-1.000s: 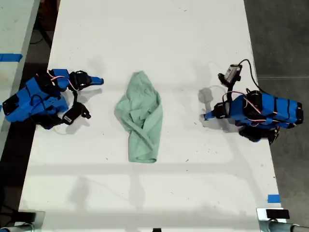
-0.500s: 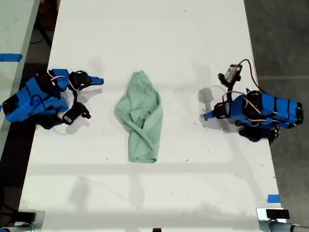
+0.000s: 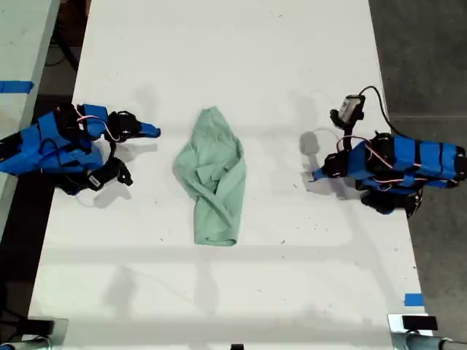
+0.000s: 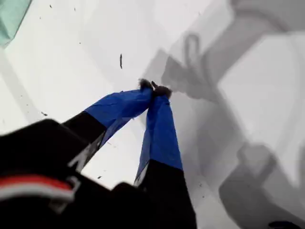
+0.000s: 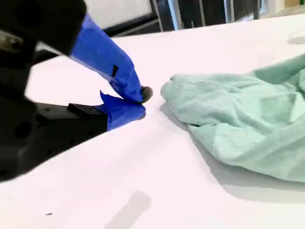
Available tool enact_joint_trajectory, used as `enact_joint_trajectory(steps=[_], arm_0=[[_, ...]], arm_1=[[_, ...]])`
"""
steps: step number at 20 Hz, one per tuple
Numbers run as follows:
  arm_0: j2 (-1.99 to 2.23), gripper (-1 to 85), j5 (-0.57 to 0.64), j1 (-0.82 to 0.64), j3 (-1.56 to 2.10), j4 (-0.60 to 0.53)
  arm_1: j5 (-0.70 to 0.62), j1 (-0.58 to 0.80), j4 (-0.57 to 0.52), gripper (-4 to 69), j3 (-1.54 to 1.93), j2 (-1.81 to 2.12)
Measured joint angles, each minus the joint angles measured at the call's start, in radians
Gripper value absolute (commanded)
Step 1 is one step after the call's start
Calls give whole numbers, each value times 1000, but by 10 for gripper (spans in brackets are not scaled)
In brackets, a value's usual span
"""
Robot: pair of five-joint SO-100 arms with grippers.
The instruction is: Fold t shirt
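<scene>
The pale mint-green t shirt (image 3: 215,179) lies bunched and wrinkled on the white table (image 3: 233,44), running lengthwise near the middle of the exterior view. My second gripper (image 3: 151,131) is shut and empty, held at the exterior view's left; its tips (image 5: 141,102) sit a short gap from one end of the t shirt (image 5: 238,119). At the exterior view's right, my first gripper (image 3: 315,176) is shut on nothing, tips (image 4: 153,88) touching just above the table. Only a corner of the t shirt (image 4: 12,16) shows far off in the first wrist view.
Both blue arms are held above the table, one at each side of the exterior view. Blue tape marks (image 3: 414,299) sit near the table's edge at the exterior view's lower right. Dark floor borders the table on both sides.
The second arm has shifted slightly, its gripper tip creeping a little toward the t shirt. The first arm has barely moved. The t shirt lies as before.
</scene>
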Motion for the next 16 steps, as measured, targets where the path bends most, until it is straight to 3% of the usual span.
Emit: enact_joint_trajectory(steps=[2,4,6,11,13,16], arm_0=[[-373,1,-158,141,-278,46],[-706,156,-316,298,-560,86],[-1006,217,-430,469,-811,146],[-1667,242,-543,744,-1468,321],[-1832,243,-588,796,-1644,379],[-1967,232,-591,798,-1717,370]], arm_1=[[74,-109,-15,22,-299,-420],[126,-202,43,108,-686,-870],[132,-284,66,171,-1023,-1230],[133,-417,166,231,-1698,-1827],[133,-443,170,230,-1845,-1948],[118,-454,118,245,-1882,-1996]])
